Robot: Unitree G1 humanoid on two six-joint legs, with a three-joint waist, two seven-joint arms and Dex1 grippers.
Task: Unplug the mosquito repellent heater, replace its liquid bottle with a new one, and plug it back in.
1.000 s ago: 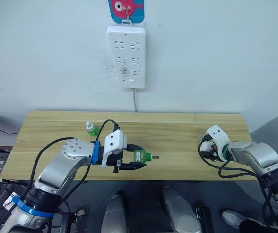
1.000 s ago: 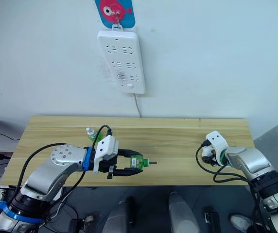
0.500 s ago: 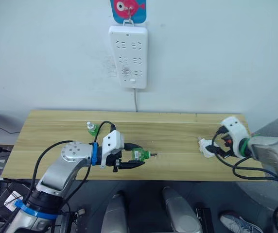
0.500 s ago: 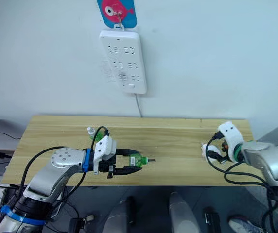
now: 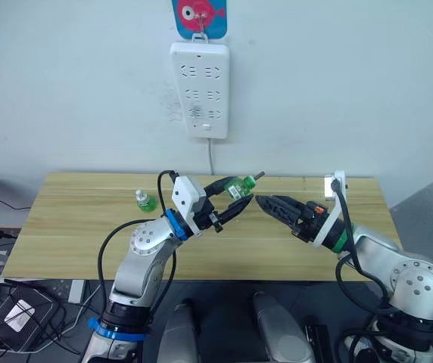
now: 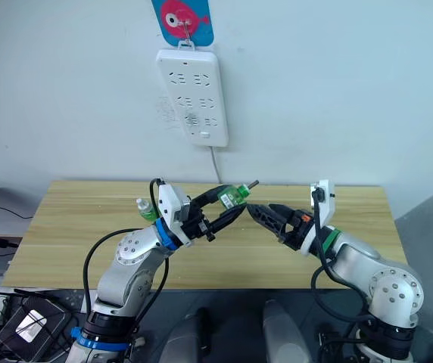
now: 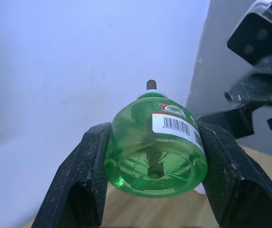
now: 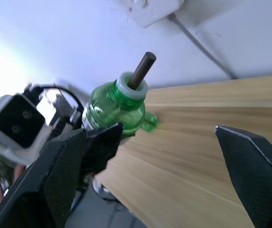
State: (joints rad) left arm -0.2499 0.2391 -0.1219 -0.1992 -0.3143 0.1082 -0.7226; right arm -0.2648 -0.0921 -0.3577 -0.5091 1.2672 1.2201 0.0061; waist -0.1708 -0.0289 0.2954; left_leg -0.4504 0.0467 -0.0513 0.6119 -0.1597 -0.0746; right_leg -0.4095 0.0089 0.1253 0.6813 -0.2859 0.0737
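I'm mid bottle swap: my left gripper [image 5: 235, 203] clamps the green bottle [image 7: 156, 145], wick toward my right gripper [image 5: 266, 203], whose fingers are spread empty, so next I'd close it on the bottle.

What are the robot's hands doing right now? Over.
Left end effector shut on green bottle, raised over table. Right end effector open, empty, pointing at it. Second bottle on table. Nothing between them.

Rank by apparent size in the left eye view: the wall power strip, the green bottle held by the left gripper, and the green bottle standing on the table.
1. wall power strip
2. held green bottle
3. standing green bottle
The two bottles look close in size, so that order is unsure.
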